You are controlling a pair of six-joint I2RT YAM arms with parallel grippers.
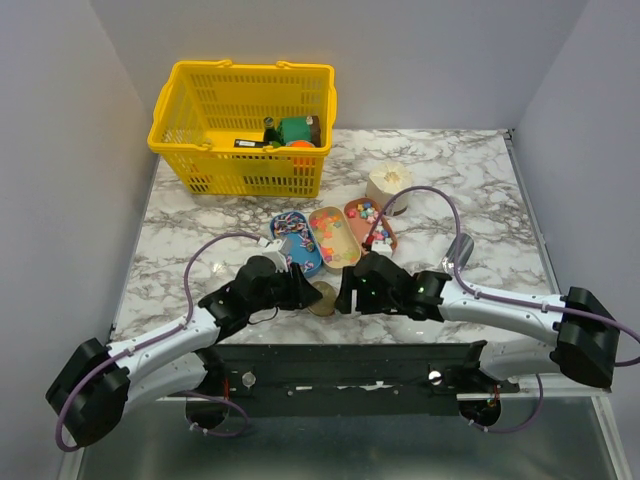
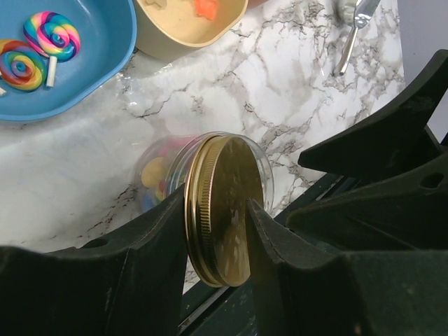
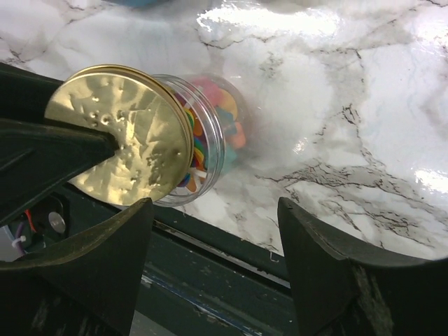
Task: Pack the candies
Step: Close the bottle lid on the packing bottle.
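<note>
**Left gripper clamped on jar lid at the near table edge**

The left gripper (image 2: 217, 201) fills the foreground of its wrist view, its 2 dark fingers (image 2: 157, 245) pressed against opposite sides of a gold lid (image 2: 227, 185). The lid sits on a clear jar (image 2: 155, 171) that stands upright on the marble table (image 1: 450, 180), at the near edge between the 2 arms, with the lid end facing up.

The candies (image 3: 218, 115) show through the glass as a pink, yellow, blue and orange jumble. More of them lie in the oval trays farther back.

The right gripper (image 3: 213, 210) sits just right of the jar with its fingers spread wide, touching nothing. The jar lies ahead of them.

Just beyond the jar are 3 trays in a row:
- On the left is a blue tray (image 2: 91, 80) holding many rainbow lollipops (image 2: 52, 31).
- In the middle is a cream tray (image 2: 178, 45).
- On the right is a pink tray (image 1: 388, 238).

A metal utensil (image 2: 350, 35) lies on the marble to the right of the trays, and a beige container (image 1: 387, 185) stands just behind the pink tray. A yellow basket (image 1: 240, 170) with goods inside occupies the far left corner
</note>
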